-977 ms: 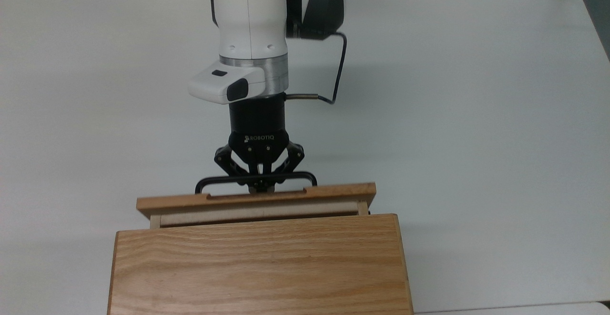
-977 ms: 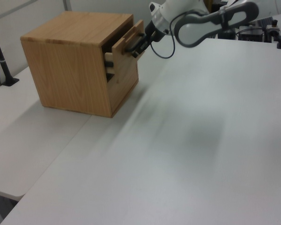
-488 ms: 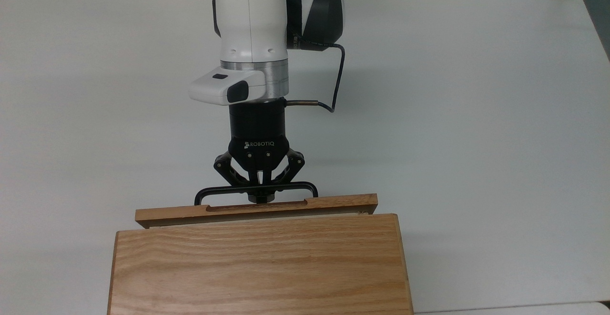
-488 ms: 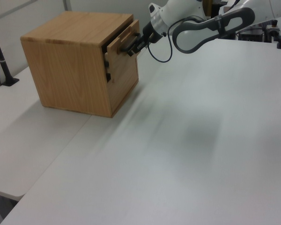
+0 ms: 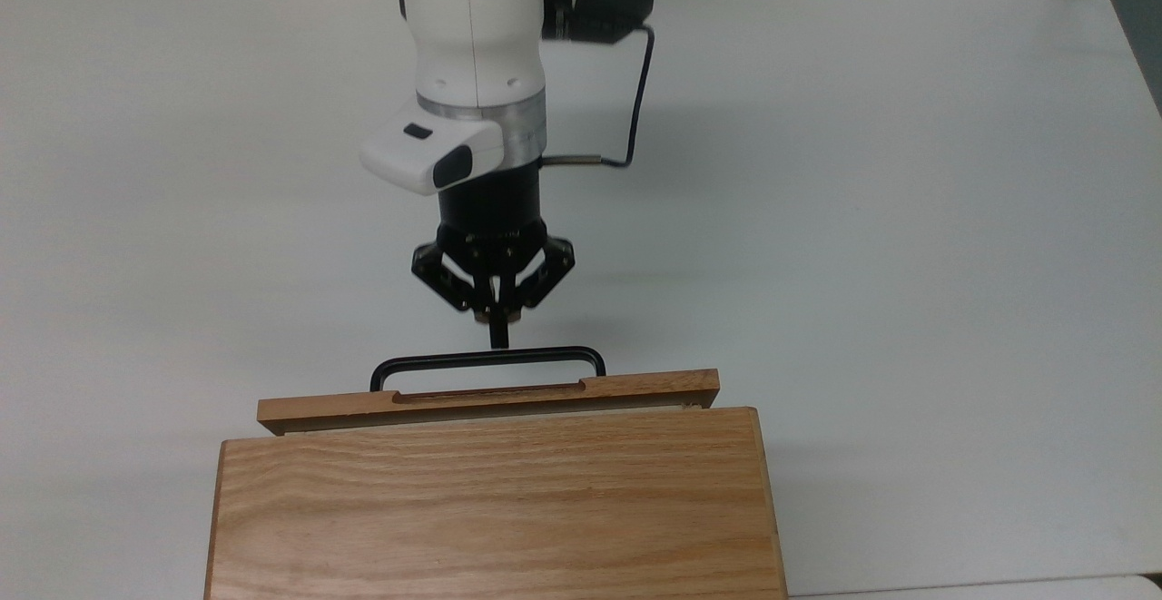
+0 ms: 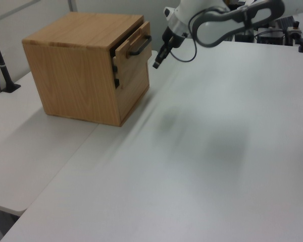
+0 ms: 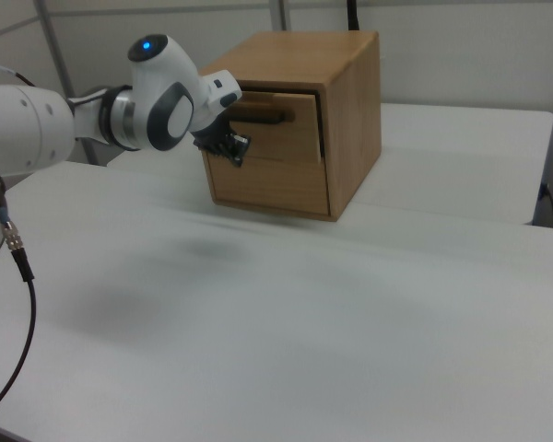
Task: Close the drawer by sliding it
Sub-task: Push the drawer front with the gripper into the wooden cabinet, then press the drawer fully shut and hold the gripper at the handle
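White table (image 5: 908, 219); jaws (image 5: 497, 339) shut, off drawer (image 5: 490, 398) handle.

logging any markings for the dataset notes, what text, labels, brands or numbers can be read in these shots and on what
No text can be read in these pictures.
The gripper body shows no legible marking in the top view.
The drawer, its black handle, the cabinet and the white table carry no words, numbers or signs.
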{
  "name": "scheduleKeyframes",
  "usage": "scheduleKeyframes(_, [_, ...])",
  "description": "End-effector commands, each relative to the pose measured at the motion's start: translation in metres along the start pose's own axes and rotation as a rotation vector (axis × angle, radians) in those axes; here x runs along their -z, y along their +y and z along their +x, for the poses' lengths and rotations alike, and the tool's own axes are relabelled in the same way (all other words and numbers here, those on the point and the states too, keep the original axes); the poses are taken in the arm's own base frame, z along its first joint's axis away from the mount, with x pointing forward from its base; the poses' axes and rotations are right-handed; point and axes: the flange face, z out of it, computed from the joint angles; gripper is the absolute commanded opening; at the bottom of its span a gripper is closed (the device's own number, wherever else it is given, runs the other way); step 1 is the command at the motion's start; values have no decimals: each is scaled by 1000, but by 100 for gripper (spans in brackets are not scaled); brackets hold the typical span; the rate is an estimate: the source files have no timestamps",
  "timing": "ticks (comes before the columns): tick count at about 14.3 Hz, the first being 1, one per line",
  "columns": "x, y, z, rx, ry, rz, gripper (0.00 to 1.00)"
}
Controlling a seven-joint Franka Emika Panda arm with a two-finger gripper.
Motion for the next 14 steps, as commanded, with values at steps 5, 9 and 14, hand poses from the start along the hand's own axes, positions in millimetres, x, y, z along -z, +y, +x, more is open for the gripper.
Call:
scheduleKeyframes(5, [7,-9,18,11,166,-7,0])
scheduleKeyframes(9, [-13,-9,20,16,292,-12,0])
scheduleKeyframes(14, [-26,-8,33,16,386,-16,0])
